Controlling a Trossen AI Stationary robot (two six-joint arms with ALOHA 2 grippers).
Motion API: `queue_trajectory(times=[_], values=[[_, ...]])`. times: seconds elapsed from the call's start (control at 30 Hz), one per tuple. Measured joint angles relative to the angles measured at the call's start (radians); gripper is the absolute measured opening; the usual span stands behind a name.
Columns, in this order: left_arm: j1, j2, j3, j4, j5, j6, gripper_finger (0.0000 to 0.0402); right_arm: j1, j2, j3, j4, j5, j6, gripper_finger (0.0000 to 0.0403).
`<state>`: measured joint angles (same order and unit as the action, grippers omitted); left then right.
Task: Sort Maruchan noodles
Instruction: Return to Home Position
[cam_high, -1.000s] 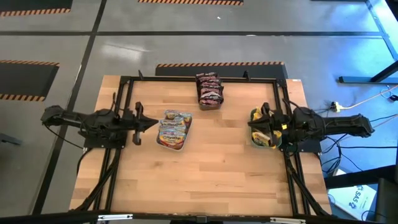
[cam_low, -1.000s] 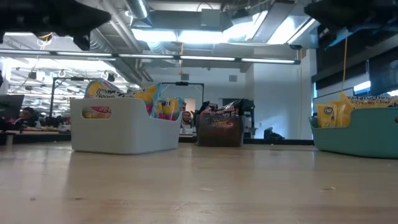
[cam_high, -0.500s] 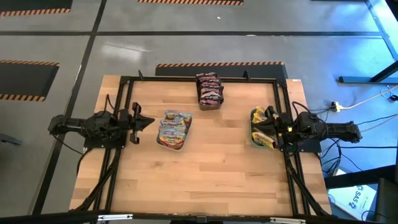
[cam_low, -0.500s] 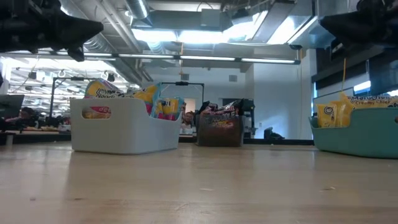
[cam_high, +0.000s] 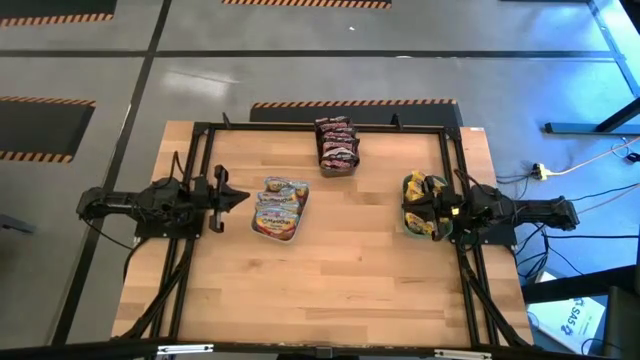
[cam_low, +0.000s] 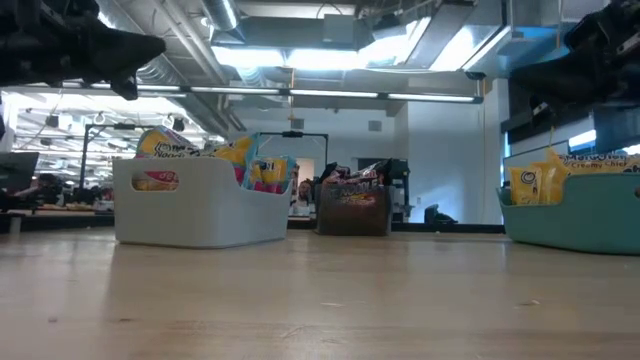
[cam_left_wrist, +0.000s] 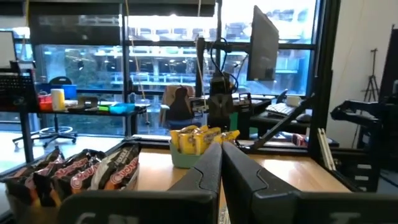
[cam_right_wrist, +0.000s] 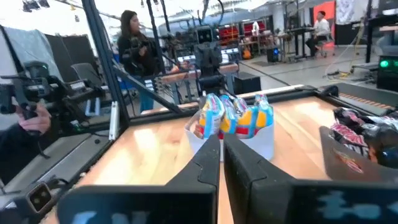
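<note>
High view: left hand (cam_left_wrist: 221, 155), right hand (cam_right_wrist: 221, 149) clenched, empty; noodles (cam_high: 281, 205) in 3 bins (cam_high: 275, 238).

Robotics lab: exposed ceiling pipes (cam_low: 213, 18), hazard-striped floor tape (cam_high: 350, 102), desk monitor (cam_left_wrist: 264, 41)

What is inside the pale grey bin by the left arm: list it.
The grey bin holds glossy noodle packs printed blue, yellow and pink, poking above its rim. Their count and anything beneath them are hidden by the packs and the bin's wall.
</note>
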<state>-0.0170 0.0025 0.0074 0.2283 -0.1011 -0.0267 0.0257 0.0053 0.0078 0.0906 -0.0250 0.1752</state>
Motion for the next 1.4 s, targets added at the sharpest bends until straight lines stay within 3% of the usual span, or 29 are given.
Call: queue_trajectory(times=[0.2, 0.53, 1.4], values=[[0.0, 0.0, 0.0, -0.048, -0.008, 0.036, 0.0005, 0.0, 0.001, 0.001, -0.066, 0.05, 0.004, 0.001], [0.0, 0.006, 0.0, -0.172, -0.204, 0.063, 0.0005, 0.0, 0.038, 0.002, -0.071, 0.04, 0.003, 0.001], [0.0, 0.005, 0.0, -0.169, -0.205, 0.062, 0.0005, 0.0, 0.038, 0.002, -0.074, 0.033, 0.003, 0.001]])
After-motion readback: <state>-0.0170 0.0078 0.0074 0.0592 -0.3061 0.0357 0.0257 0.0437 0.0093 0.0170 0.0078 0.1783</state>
